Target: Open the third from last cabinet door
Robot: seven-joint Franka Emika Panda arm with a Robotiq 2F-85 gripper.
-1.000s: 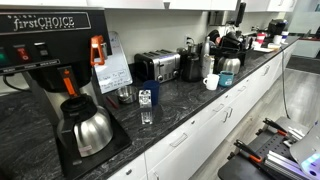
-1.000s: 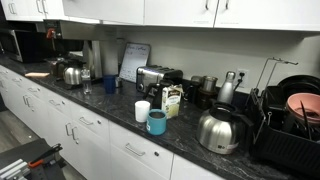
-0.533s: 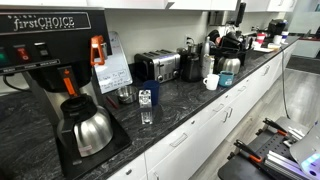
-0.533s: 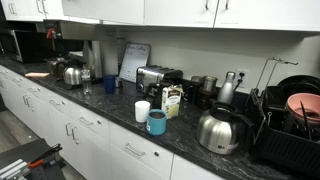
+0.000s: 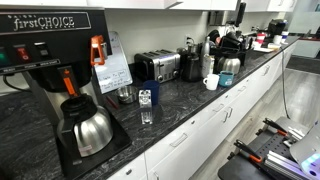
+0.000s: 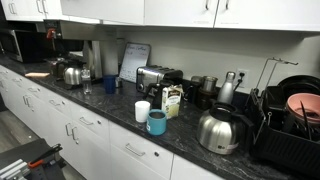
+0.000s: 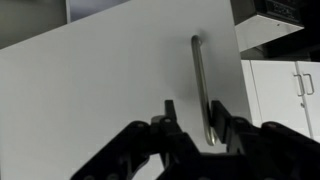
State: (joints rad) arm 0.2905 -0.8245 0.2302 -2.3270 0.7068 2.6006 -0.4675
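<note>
In the wrist view a white cabinet door (image 7: 110, 90) fills most of the frame, with a vertical metal bar handle (image 7: 199, 80). My gripper (image 7: 195, 118) straddles the lower end of the handle. The handle lies against the right finger, and a gap stays between it and the left finger, so the jaws are open around it. A dark gap (image 7: 275, 15) shows past the door's upper right edge. The gripper does not show in either exterior view. A row of white upper cabinet doors (image 6: 180, 10) runs along the top in an exterior view.
More white cabinet doors with handles (image 7: 295, 90) stand to the right in the wrist view. The dark counter (image 5: 190, 95) carries a coffee machine (image 5: 60, 60), toaster (image 6: 157, 78), kettles (image 6: 218, 130), cups (image 6: 156, 122) and a dish rack (image 6: 295, 120).
</note>
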